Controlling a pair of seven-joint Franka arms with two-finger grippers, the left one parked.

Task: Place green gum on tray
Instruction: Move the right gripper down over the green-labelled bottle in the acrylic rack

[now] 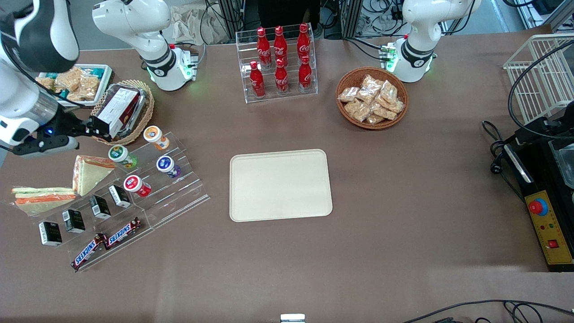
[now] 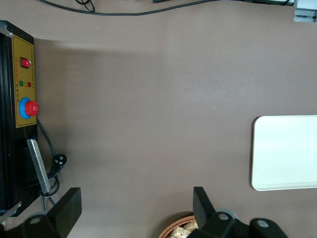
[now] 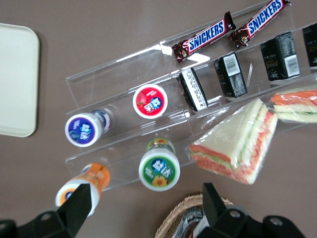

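The hand (image 3: 143, 208) is held above the working arm's end of the desk (image 1: 403, 215), its two fingers (image 3: 79, 203) spread wide with nothing between them. Directly beneath the gap, the green gum (image 3: 159, 167) is seen lying on the upper step of a clear stepped rack (image 1: 179, 188). Four gum bottles are counted on that rack: the green gum, an orange-lidded bottle (image 3: 81, 188) under one finger, a purple-lidded bottle (image 3: 84, 129) and a red-lidded bottle (image 3: 150, 100) one step down. Also counted: two Snickers bars (image 3: 233, 27), four small black boxes (image 1: 74, 220), two wrapped sandwiches (image 3: 237, 144). The tray (image 1: 280, 185) is found well apart from the hand, toward the middle of the desk, flat and bare. Six red cola bottles (image 1: 280, 58) are counted in a clear stand, and two wicker baskets (image 1: 372, 98).
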